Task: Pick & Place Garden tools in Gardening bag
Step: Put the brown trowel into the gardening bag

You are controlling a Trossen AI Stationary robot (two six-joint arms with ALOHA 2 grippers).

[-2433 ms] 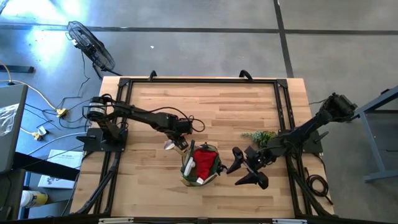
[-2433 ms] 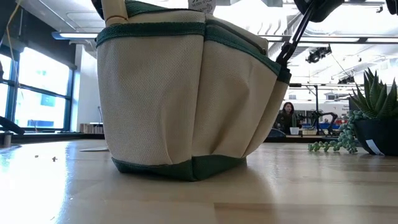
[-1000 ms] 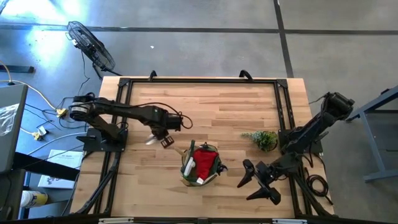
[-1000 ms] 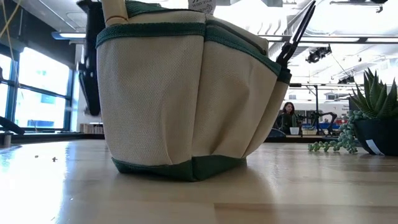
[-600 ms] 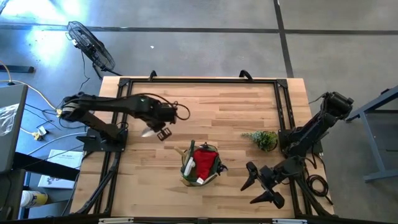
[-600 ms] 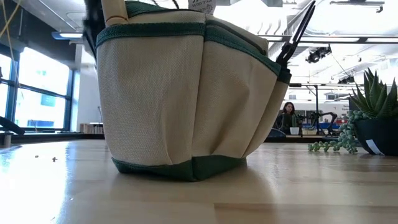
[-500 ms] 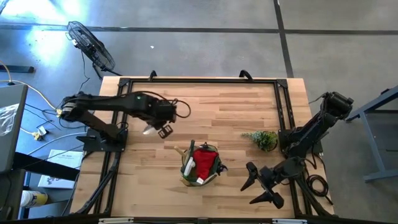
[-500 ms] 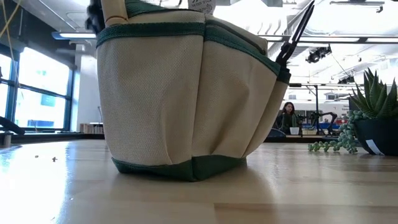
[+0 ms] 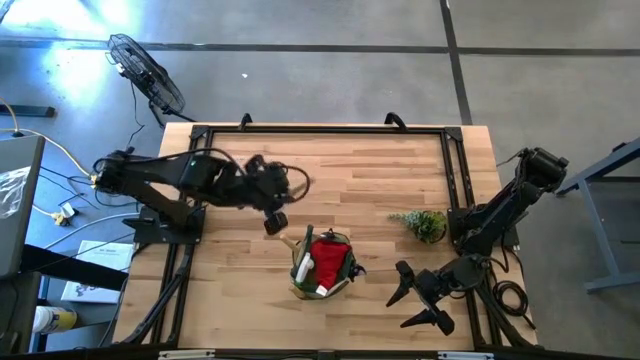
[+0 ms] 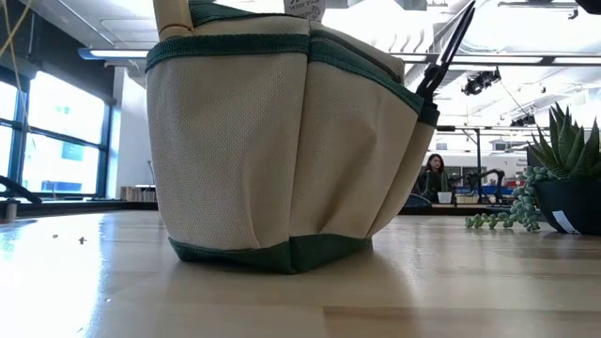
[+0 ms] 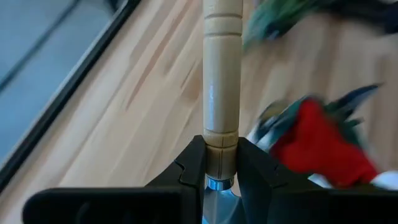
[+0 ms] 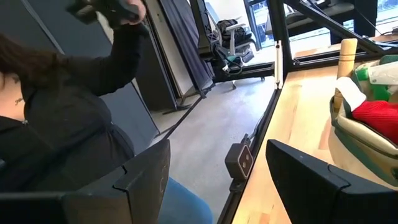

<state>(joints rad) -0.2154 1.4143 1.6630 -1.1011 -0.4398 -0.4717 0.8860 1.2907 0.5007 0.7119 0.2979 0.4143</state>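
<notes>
The gardening bag (image 9: 322, 265), cream cloth with green trim (image 10: 282, 150), stands on its base at the table's near middle. In it are the red bundle (image 9: 328, 258), a wooden handle (image 12: 347, 53) sticking up and the black shears (image 10: 451, 47) in a side pocket. My left gripper (image 9: 275, 218) hangs just left of and beyond the bag, shut on a wooden-handled tool (image 11: 222, 74). My right gripper (image 9: 415, 300) is open and empty near the table's near right corner; its fingers (image 12: 149, 174) stand wide apart. My left gripper pinches the tool's wooden handle at its end next to the metal collar (image 11: 222, 140) between its two fingers. The handle runs crosswise to the fingers and is lifted clear of the table. The metal head is hidden behind the fingers.
A small potted plant (image 9: 420, 222) stands right of the bag, also in the low view (image 10: 563, 178). A black frame (image 9: 320, 130) runs round the table's edges. A person in dark clothing (image 12: 56, 124) sits beyond the table's near side.
My left gripper has shut on the tool, lifted it, gone a little toward the table's far edge and turned about its wrist. The tool's metal head, which showed left of the gripper, no longer shows from above.
</notes>
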